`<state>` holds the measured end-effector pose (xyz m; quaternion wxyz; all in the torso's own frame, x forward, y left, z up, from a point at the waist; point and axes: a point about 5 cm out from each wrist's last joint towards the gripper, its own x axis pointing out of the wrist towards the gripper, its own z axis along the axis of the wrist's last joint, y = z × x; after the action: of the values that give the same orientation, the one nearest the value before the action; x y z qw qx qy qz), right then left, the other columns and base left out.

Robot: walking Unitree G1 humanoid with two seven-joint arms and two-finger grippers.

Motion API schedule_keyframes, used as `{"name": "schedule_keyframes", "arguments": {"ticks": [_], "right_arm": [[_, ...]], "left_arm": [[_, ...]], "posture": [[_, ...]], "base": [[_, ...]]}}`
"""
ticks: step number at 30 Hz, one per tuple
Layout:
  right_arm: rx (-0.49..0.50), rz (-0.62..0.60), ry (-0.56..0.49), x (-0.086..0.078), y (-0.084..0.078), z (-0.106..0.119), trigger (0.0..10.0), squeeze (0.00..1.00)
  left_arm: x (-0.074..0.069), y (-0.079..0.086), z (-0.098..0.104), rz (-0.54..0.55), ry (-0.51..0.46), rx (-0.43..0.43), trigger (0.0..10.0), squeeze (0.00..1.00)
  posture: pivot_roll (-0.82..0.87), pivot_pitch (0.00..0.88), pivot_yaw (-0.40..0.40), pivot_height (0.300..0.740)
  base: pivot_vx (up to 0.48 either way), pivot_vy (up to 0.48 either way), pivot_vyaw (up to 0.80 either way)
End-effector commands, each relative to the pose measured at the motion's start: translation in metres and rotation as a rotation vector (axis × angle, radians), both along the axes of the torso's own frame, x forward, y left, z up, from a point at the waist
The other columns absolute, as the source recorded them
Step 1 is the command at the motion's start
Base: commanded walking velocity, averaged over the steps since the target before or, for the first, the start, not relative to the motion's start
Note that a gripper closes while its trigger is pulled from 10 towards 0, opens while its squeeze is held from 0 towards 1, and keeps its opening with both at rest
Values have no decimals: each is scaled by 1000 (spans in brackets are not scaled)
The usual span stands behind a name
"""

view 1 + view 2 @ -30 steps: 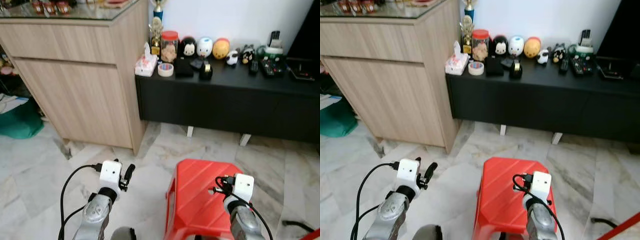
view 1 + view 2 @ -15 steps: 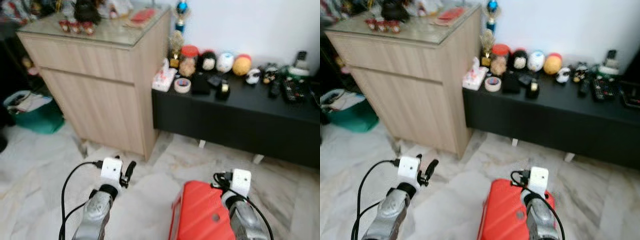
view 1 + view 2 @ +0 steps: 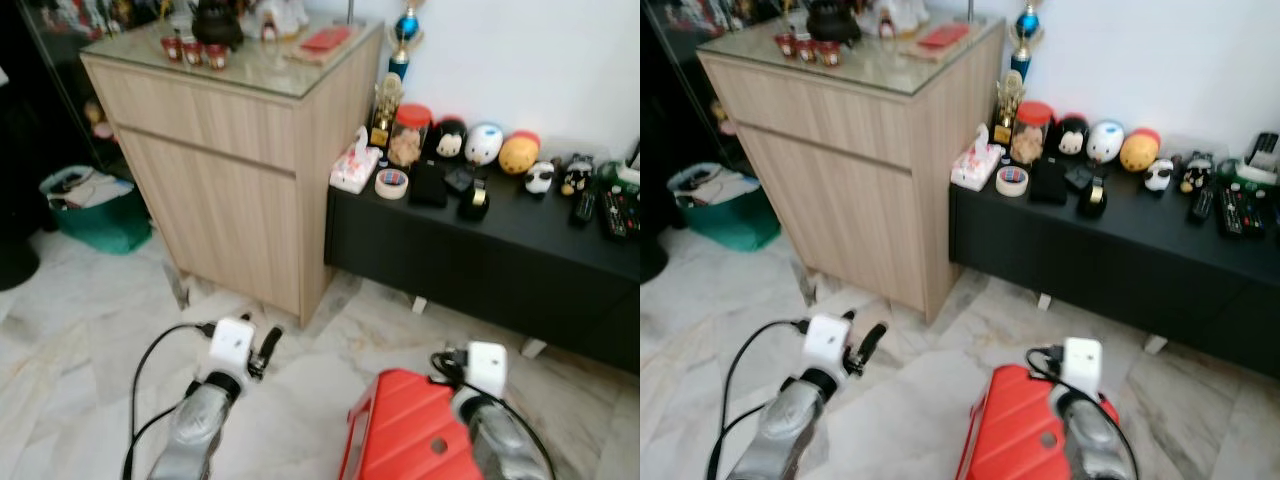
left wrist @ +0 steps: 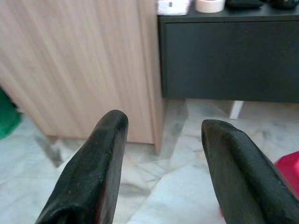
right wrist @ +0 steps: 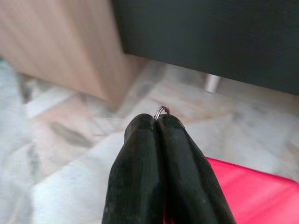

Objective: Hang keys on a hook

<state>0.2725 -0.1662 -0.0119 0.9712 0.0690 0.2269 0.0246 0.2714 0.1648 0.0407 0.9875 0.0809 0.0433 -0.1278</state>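
Right tool (image 5: pixel 156 122) pinches a key ring (image 5: pixel 161 110); left tool (image 4: pixel 161 135) gapes; no legible writing.

A: What stands ahead of the robot?
B: A wooden cabinet (image 3: pixel 230 170) beside a low black surface (image 3: pixel 500 230) carrying a tape roll (image 3: pixel 391 183), a tissue pack (image 3: pixel 355 170) and round toys.
A: And nearer?
B: The left gripper (image 3: pixel 266 351) hangs over marble floor (image 3: pixel 80 330); a red stool (image 3: pixel 405 435) sits under the right arm.
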Motion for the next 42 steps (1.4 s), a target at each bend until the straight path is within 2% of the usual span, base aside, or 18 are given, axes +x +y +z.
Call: {"name": "schedule_keyframes", "arguments": {"ticks": [1,6,16,19,42], "right_arm": [[-18,-32,16,-3,-11,-2,10000,0],[-20,-30,21,-2,-10,-1,10000,0],[-36,-30,6,4,-10,5,10000,0],[-80,-14,11,7,-11,7,10000,0],[-76,30,-21,23,-2,23,10000,0]], "left_arm": [[-1,-6,-1,-27,5,2,10000,0],[0,-7,0,-33,4,1,10000,0],[0,-6,0,-38,3,6,10000,0],[0,-6,1,-41,1,9,10000,0],[2,-4,8,-60,-23,16,10000,0]], "posture": [[71,0,-40,740],[74,0,-45,740],[73,0,-41,740],[71,0,-41,740],[71,0,-44,740]], "base": [[0,0,0],[0,0,0],[-246,0,0],[-247,0,0],[-265,0,0]]}}
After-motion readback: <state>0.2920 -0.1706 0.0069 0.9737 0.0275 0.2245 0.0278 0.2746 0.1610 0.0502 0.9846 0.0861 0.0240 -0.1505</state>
